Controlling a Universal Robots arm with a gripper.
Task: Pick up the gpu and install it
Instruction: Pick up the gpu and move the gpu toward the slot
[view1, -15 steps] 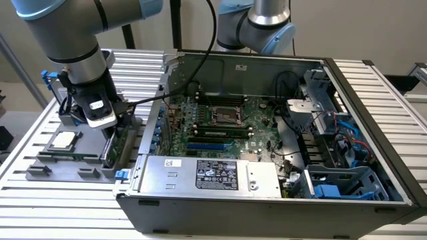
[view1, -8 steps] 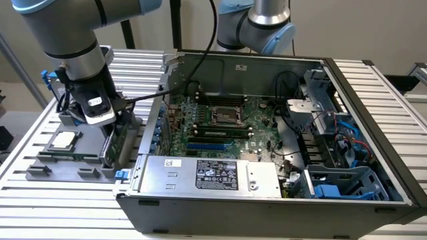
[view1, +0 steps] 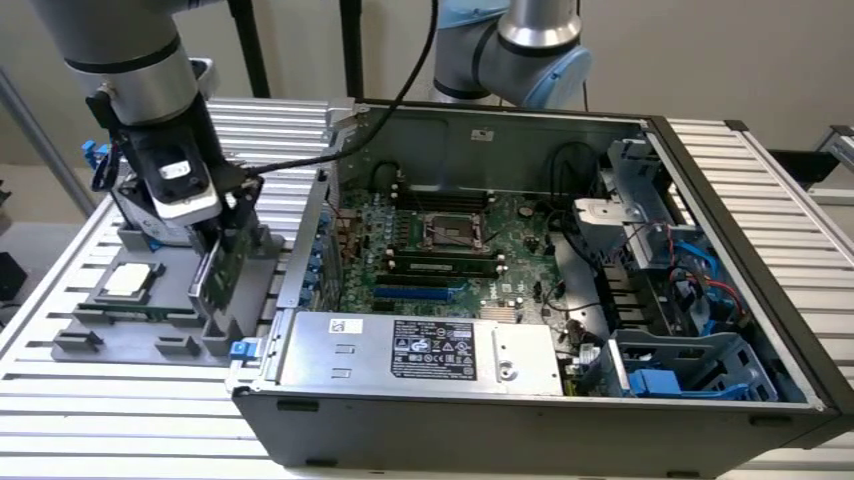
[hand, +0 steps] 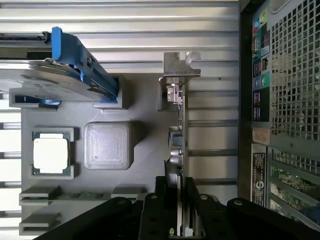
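The pincer (hand: 178, 192) pinches the gpu (hand: 178, 142) on edge at the grey tray (hand: 142, 165). We judge the pick-up underway, with its seating in the open computer case (view1: 534, 130) not yet done.

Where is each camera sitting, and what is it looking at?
Exterior view: off the arm, up high, looking down into the open case and onto the grey tray; the arm shows on the exterior view's left.
Wrist view: on the wrist, looking down along the jaws, which clamp the gpu seen edge-on; the jaws show.
Shared: both see the gpu, the CPU, the tray and the case.
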